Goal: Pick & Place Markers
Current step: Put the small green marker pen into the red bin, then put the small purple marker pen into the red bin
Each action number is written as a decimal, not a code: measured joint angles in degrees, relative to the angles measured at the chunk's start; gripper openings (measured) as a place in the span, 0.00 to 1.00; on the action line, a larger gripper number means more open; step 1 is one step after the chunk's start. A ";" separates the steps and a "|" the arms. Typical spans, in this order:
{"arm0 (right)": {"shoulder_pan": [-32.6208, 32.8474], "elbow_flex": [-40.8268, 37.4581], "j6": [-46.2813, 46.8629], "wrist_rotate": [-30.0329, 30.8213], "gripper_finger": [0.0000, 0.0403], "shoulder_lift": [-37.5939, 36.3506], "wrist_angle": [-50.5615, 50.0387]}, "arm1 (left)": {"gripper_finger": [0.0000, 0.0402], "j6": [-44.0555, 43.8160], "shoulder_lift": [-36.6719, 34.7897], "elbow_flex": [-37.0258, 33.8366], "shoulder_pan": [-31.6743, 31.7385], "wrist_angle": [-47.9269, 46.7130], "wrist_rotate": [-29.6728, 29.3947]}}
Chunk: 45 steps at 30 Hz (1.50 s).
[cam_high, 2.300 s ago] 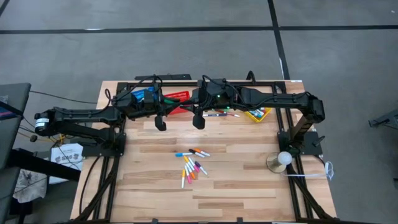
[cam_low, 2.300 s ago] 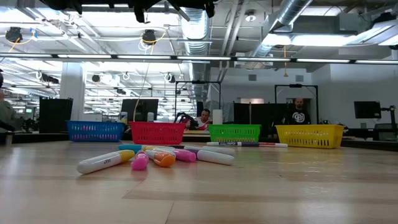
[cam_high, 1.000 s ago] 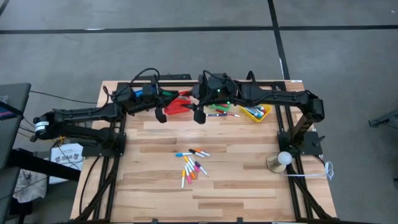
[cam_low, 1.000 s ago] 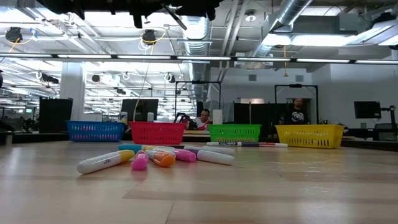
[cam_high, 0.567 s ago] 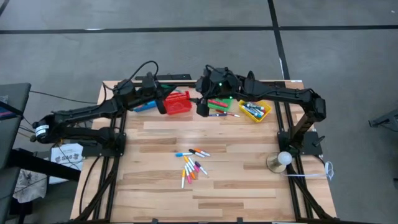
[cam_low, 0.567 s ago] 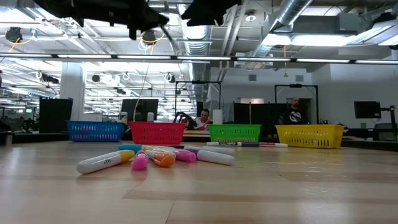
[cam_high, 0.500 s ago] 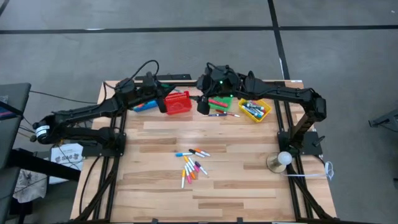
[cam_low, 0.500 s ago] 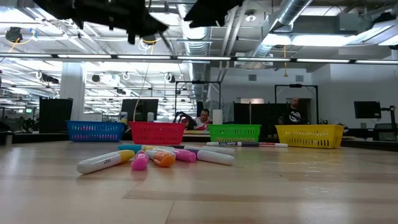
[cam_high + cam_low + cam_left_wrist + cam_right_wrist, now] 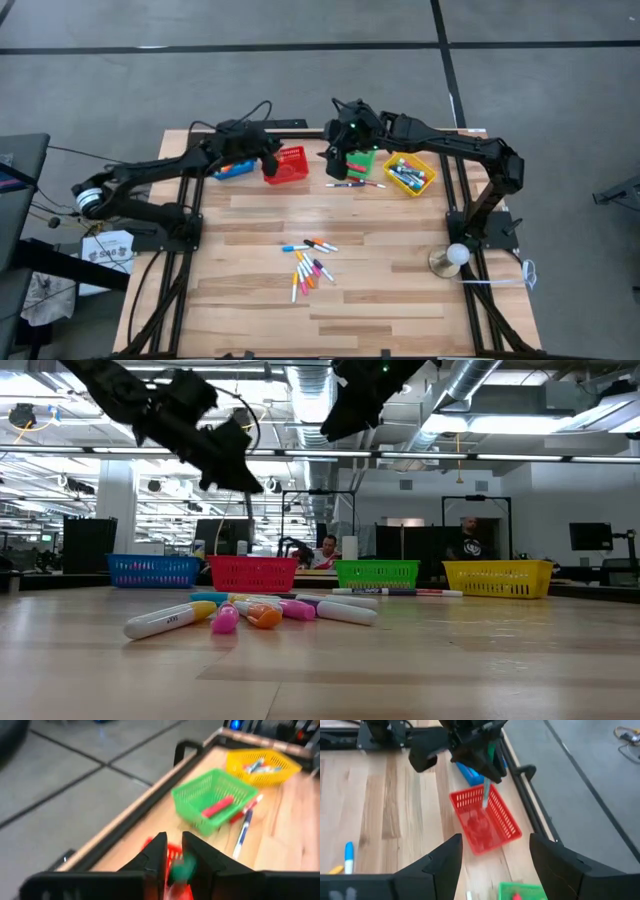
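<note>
The left gripper is hovering over the red basket by the tabletop's far edge, pinching a green marker. The right gripper, fingers spread and empty, is hanging above the green basket. Loose markers are lying mid-table.

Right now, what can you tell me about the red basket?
The red basket is small and square, with plastic-looking mesh walls and an open top. It sits upright on the wooden table's far edge, between the blue and green baskets. Nothing lies inside. The left gripper hangs right above it, pinching a green-tipped marker that points down into it.
</note>
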 joint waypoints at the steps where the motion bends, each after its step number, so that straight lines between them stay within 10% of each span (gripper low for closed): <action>1: -0.10 0.02 0.00 0.00 0.54 0.00 -0.55 | 0.15 -0.03 1.13 0.00 -0.15 -0.14 0.00; 13: -0.04 0.00 0.02 -0.02 0.54 0.00 -6.74 | 0.02 -1.06 2.87 0.00 -2.37 -0.45 0.40; 27: 2.48 -3.44 5.02 -0.24 0.54 0.03 -10.97 | 0.10 -11.52 -4.91 0.00 -3.22 -0.43 0.76; 45: 14.66 -17.22 17.73 -0.04 0.49 0.04 7.15 | 0.12 -19.79 -20.10 0.00 -27.19 -3.04 6.55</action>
